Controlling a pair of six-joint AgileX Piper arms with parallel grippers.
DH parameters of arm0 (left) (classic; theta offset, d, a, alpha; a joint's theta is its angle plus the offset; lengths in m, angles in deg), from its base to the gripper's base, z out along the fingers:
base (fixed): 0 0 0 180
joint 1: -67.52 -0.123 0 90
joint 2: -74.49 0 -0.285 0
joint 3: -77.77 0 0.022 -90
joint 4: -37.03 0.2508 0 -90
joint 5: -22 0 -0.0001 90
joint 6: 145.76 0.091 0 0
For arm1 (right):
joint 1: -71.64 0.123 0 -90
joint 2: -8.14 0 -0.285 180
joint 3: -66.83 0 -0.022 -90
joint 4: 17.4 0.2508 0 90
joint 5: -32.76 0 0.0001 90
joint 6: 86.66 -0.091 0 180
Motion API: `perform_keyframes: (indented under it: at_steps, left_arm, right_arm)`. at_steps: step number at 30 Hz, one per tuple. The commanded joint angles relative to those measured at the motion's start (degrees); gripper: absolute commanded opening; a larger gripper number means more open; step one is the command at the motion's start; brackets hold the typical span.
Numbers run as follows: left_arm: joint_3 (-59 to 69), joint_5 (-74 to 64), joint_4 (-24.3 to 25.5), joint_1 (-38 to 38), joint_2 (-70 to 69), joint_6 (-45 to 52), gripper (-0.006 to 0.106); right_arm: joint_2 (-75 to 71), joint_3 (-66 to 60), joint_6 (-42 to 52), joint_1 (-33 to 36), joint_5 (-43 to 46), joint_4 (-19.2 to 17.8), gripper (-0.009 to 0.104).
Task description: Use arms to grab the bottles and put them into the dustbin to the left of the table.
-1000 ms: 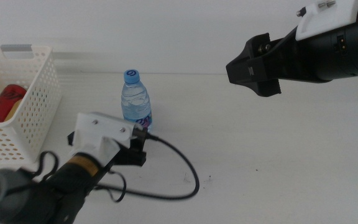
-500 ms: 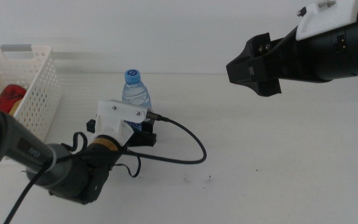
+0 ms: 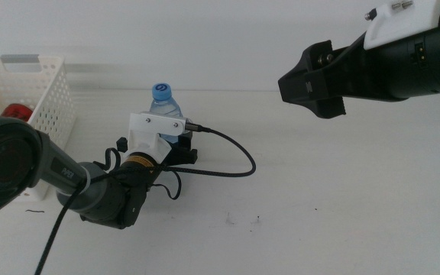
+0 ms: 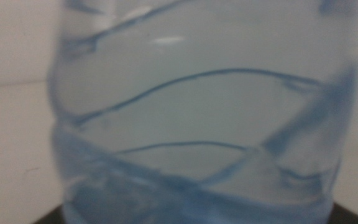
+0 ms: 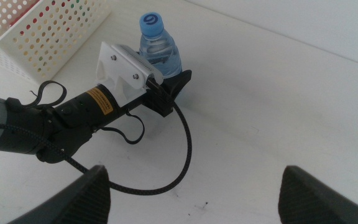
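The small clear water bottle (image 3: 164,108) with a blue cap stands upright on the white table (image 3: 342,191), just right of the dustbin (image 3: 48,92). My left gripper (image 3: 163,143) is low on the table with its jaws open on either side of the bottle's base. The bottle fills the left wrist view (image 4: 197,124). The right wrist view shows the bottle (image 5: 160,50) between the left gripper's jaws (image 5: 163,74). My right gripper (image 3: 312,82) hangs high at the right, open and empty (image 5: 197,177). The red can (image 3: 17,113) lies in the dustbin. The yellow tea bottle is out of view.
The white perforated dustbin (image 5: 36,31) stands at the table's left edge. The left arm's black cable (image 3: 235,162) loops on the table right of the bottle. The table's right half is bare white with a few dark specks (image 3: 257,220).
My left gripper has slid forward along the table to the water bottle until its jaws straddle the base. The right arm and the bottle have not moved.
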Motion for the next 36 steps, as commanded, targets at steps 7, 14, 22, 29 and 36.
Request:
perform_keyframes:
  at_steps: [7,14,22,29,36]
  left_arm:
    - [5.1,-17.7,-0.2,-0.4,-19.0,5.5,-0.002]
    - [-2.3,-55.5,0.0,-3.1,-37.6,8.9,-0.002]
    - [-30.1,-94.3,-4.7,-25.0,-34.1,24.0,-0.002]
    - [-54.8,-115.7,-9.2,-39.3,-20.6,24.0,-0.002]
    - [-57.4,-115.2,-7.6,-41.9,-15.3,22.0,-0.002]
  right_arm:
    - [-0.1,0.4,0.6,0.0,0.5,-0.1,0.091]
    - [-0.1,0.4,0.6,0.0,0.5,-0.1,0.091]
    - [-0.1,0.4,0.6,0.0,0.5,-0.1,0.091]
    - [-0.1,0.4,0.6,0.0,0.5,-0.1,0.091]
    - [-0.1,0.4,0.6,0.0,0.5,-0.1,0.091]
